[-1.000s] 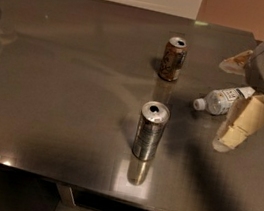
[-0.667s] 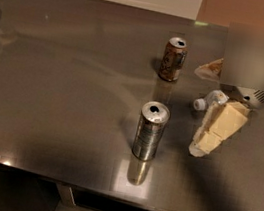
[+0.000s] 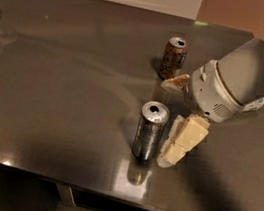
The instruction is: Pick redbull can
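Change: since the earlier frames the gripper (image 3: 170,119) has swept left across the table (image 3: 63,90), from well right of the tall can to just beside it; the bottle seen then is now hidden behind the arm.
Tall can (image 3: 150,131): the silver redbull can stands upright near the front edge, apparently untouched.
Brown can (image 3: 173,58): upright behind it, apart.
Gripper: one pale finger (image 3: 184,142) sits right of the tall can, the other (image 3: 175,82) farther back near the brown can; jaws spread wide, holding nothing.
Doing it well: the robot should likely centre the tall can between the fingers, stay clear of the brown can, then close gently at mid-height.
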### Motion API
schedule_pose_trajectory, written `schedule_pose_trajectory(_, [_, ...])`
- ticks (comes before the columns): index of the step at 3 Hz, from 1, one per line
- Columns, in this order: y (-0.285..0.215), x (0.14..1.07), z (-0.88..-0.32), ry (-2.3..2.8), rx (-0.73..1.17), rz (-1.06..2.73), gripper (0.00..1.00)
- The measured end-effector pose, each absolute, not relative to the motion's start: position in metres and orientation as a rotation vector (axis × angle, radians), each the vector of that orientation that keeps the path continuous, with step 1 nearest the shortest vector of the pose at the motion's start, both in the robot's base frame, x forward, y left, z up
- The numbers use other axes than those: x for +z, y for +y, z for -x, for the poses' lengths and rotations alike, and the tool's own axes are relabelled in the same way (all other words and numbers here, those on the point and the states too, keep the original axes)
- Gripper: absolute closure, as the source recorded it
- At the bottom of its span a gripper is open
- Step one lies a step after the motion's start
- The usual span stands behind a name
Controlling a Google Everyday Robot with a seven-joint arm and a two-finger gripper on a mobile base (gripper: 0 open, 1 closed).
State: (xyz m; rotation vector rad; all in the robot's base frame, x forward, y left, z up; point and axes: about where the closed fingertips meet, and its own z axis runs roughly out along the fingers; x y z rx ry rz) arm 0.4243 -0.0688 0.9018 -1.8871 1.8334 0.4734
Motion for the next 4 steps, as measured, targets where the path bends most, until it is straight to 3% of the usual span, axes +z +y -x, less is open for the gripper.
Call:
schedule_pose_trajectory(1, [-0.056, 0.894, -0.421, 1.798, 0.524, 1.896, 0.18])
schedule_pose_trajectory(4, [-0.051, 0.921, -0.426, 1.734, 0.670, 1.833, 0.87])
